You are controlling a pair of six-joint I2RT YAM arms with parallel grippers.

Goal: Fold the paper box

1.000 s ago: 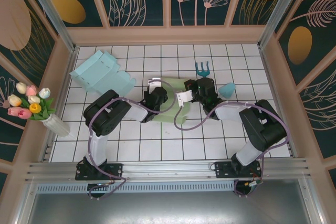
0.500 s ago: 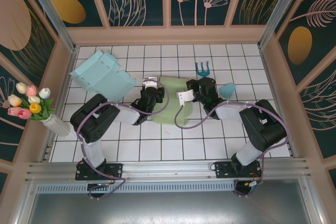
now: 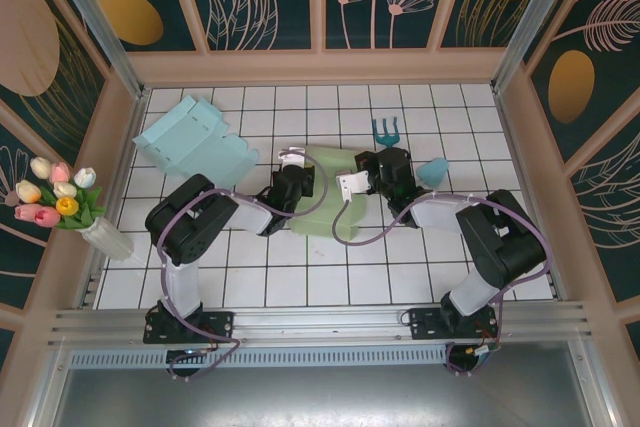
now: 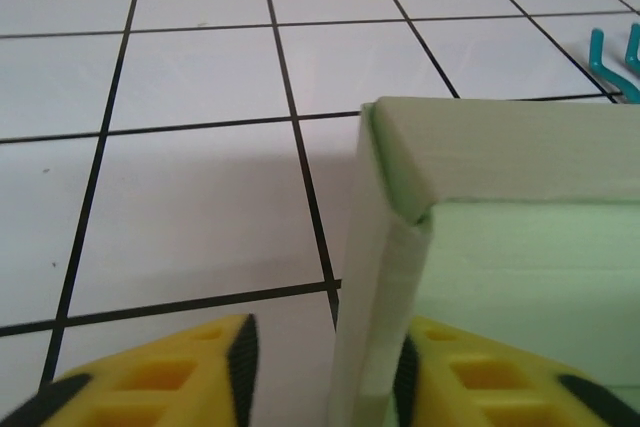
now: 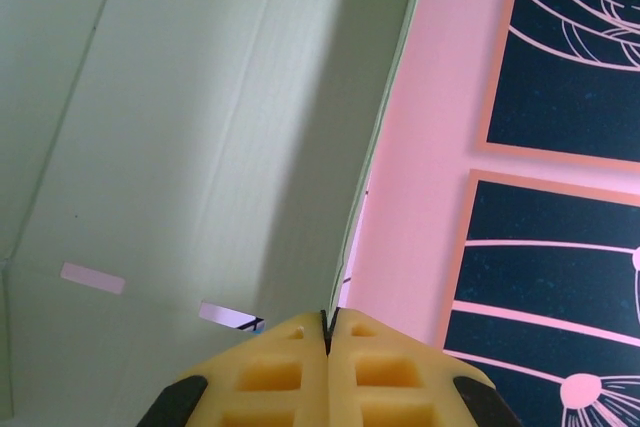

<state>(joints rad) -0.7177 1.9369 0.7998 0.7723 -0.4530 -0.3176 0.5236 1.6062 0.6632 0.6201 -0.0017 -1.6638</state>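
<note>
The matte, pale-green paper box (image 3: 322, 162) sits mid-table (image 3: 400, 267). At its 3 o'clock the right tool (image 5: 328, 332) is clenched on a thin wall edge. At 9 o'clock the left tool (image 4: 325, 347) loosely straddles a creased corner, released.

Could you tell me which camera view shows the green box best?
The top external view: it shows the box in its overall shape and place. The left wrist view gives a close corner of it between the left fingers; the right wrist view gives a panel whose edge the shut right fingers pinch.
</note>
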